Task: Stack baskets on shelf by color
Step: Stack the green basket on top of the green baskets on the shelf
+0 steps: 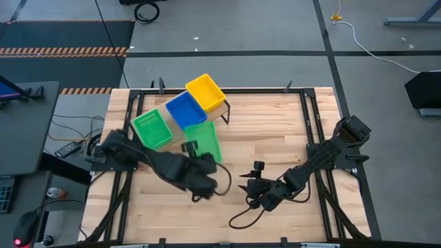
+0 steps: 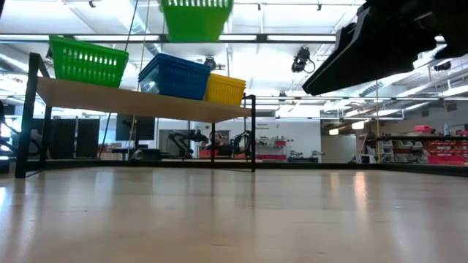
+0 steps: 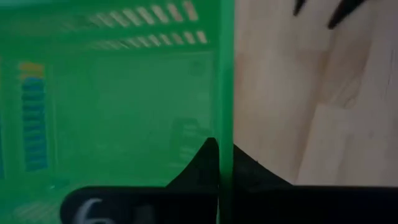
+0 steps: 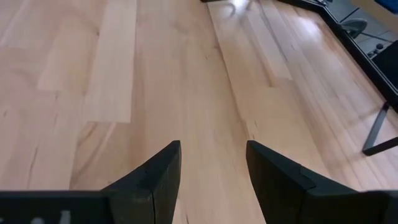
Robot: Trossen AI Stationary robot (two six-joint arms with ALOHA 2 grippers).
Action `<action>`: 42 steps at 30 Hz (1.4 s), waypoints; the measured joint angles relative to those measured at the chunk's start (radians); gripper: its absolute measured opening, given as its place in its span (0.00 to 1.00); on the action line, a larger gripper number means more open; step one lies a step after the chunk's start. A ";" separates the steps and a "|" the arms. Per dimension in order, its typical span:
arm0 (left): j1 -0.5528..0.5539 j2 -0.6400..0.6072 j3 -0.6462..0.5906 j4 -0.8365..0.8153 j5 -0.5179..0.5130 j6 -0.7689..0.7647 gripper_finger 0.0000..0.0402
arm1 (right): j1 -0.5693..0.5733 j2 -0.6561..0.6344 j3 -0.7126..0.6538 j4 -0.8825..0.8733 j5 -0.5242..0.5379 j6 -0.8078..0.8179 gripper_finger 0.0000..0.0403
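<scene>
Baskets are what I am sorting, and one green basket point(image 1: 205, 140) is in my left gripper point(image 1: 191, 147) right now, my fingers point(image 3: 205, 163) clamped tight on its rim. In my left wrist view the green wall point(image 3: 112, 93) fills most of what I see, with the thin rim edge running straight between my two dark fingers. From the low view this held basket point(image 2: 196, 18) hangs in the air, above the level of the shelf point(image 2: 139, 102) and clear of the baskets standing on it.

My right gripper point(image 1: 249, 182) waits over the open middle of the bench point(image 1: 275, 124), its fingers point(image 4: 152, 174) spread apart with nothing between them, only bare wood planks below.

Farther off stands the shelf, set at an angle near the far left corner of the bench. On it sit three baskets in a row: a green basket on the shelf point(image 1: 152, 130) at the left end, a blue basket point(image 1: 185, 109) in the middle, and a yellow basket point(image 1: 205, 92) at the far end. In the low view the blue one point(image 2: 175, 75) and the yellow one point(image 2: 224, 89) stand just beside each other, while the green one point(image 2: 88, 61) sits apart from them.
</scene>
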 joint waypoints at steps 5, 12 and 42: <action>0.033 -0.098 -0.045 -0.017 -0.005 -0.014 0.00 | -0.002 0.000 0.000 0.012 -0.007 -0.002 0.47; 0.056 -0.243 -0.137 -0.013 -0.034 -0.066 0.00 | -0.042 0.001 0.000 0.227 -0.061 -0.135 0.47; -0.014 -0.607 -0.396 -0.018 0.030 -0.182 0.01 | -0.060 0.001 -0.084 0.443 -0.314 -0.253 0.47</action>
